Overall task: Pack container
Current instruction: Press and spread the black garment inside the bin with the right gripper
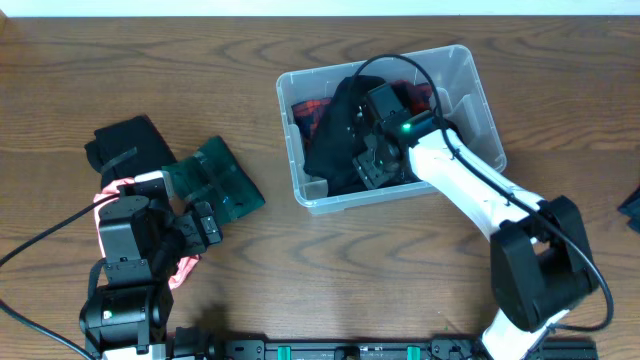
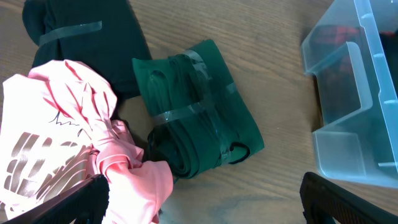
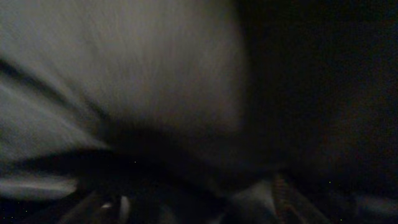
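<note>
The clear container (image 1: 482, 92) stands at the back centre-right and holds a black garment (image 1: 335, 135) and a red plaid cloth (image 1: 305, 108). My right gripper (image 1: 372, 160) is down inside it, pressed into the black garment. Its wrist view is dark and blurred, so its jaws cannot be read. My left gripper (image 2: 205, 211) is open wide above the table, with a pink shirt (image 2: 62, 149) below its left finger. A taped green bundle (image 2: 199, 106) and a taped black bundle (image 2: 81, 43) lie beyond it. The container's corner (image 2: 354, 93) also shows at the right of the left wrist view.
In the overhead view the green bundle (image 1: 215, 180), the black bundle (image 1: 125, 145) and the pink shirt (image 1: 183, 270) lie at the left. A dark item (image 1: 632, 208) pokes in at the right edge. A cable loops over the container.
</note>
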Motion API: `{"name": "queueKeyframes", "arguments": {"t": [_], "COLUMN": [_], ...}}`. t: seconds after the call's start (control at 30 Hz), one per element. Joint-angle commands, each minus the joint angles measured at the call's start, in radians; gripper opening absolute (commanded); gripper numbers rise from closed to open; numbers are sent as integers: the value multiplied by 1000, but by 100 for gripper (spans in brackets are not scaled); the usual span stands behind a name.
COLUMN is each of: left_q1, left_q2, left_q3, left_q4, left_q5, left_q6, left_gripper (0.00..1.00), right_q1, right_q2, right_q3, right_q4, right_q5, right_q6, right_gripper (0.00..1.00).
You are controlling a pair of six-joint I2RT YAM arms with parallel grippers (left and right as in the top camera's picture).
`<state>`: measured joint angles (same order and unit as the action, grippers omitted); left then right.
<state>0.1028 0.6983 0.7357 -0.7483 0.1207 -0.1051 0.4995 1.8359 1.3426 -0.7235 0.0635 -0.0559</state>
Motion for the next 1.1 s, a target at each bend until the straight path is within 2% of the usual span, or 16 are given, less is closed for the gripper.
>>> {"name": "queueKeyframes", "arguments": {"t": [0.0, 0.03, 0.07, 0.2, 0.33, 0.6, 0.77, 0.93, 1.07], "left_q1": [-2, -2, -2, -2, -2, -2, -2, -2, -2], "left_q2": [0, 0, 0, 0, 0, 0, 0, 0, 0], "left_q3": [22, 22, 22, 22, 22, 22, 22, 22, 22], "left_q4": [1, 1, 1, 1, 1, 0, 1, 1, 1], "left_q5": [1, 1, 1, 1, 1, 2, 1, 2, 1], "left_q6": [-4, -5, -5, -4, -5, -5, -5, -5, -5], "left_gripper": [98, 98, 98, 98, 98, 98, 98, 98, 98], "right_q1": [3, 0, -2, -2, -16, -32, -22, -22, -40], "right_q2": [-144, -177, -197, -218, -177, 29, 165, 140, 4], "right_q3": [20, 20, 20, 20, 20, 20, 20, 20, 20], "right_q4": [85, 135, 180, 289, 294, 346, 286, 229, 217], "right_q5": [64, 64, 63, 61, 64, -120, -190, -139, 34], "right_q6": [10, 10, 10, 10, 11, -47, -66, -50, 34], "right_gripper": [83, 90, 91, 92, 92, 93, 94, 92, 99]}}
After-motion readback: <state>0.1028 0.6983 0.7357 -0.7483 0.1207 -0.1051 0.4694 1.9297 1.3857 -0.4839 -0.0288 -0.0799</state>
